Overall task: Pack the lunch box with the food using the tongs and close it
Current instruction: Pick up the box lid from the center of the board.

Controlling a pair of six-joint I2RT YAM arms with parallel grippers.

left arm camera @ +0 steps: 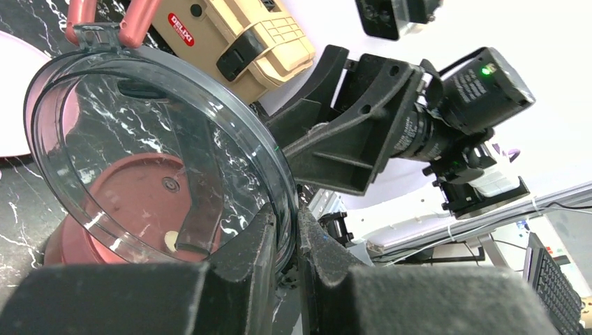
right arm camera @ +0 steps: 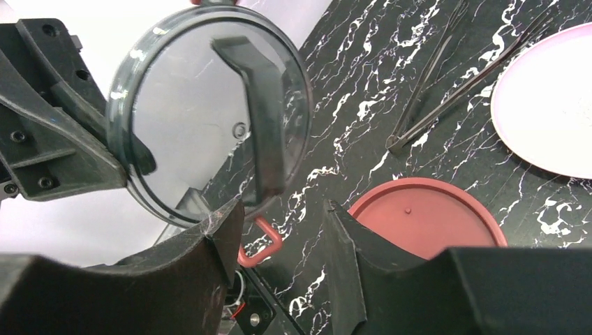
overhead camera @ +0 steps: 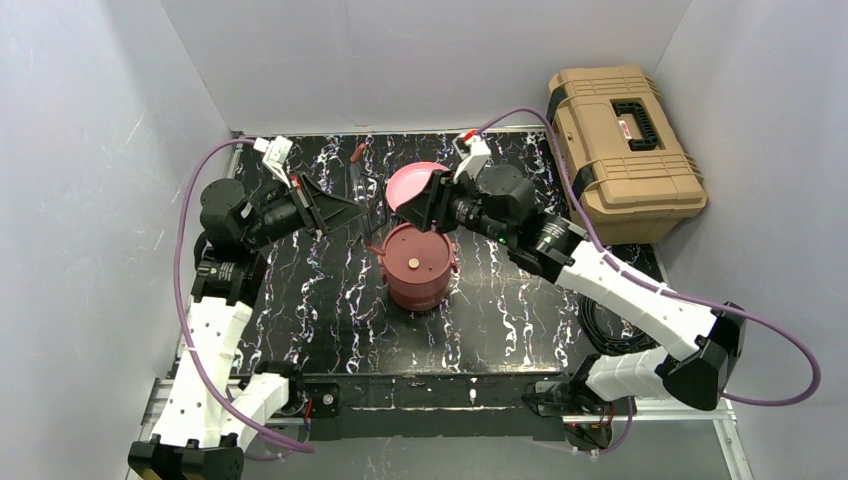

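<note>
**Clear top lid held over the closed lunch box, ready for the last step**

In the overhead view, the maroon lunch box (overhead camera: 412, 290) stands at the centre of a black marbled table. A flat disc lid (overhead camera: 413, 252) with a pale dot already covers it.

The left gripper (left arm camera: 285, 230) is clenched on the rim of the see-through top lid (left arm camera: 139, 139). It holds the lid on edge in the air, above and just left of the box, with the dark handle showing.

The right gripper (right arm camera: 280, 209) faces the lid from the other side. Its jaws stand apart, with nothing between them.

The tongs (right arm camera: 475, 75) lie on the table at the upper right of the right wrist view, beside the bare pink plate (right arm camera: 551, 112). No food is visible anywhere.

Packing looks finished. What appears to remain is seating the top lid on the box and fastening it.
</note>
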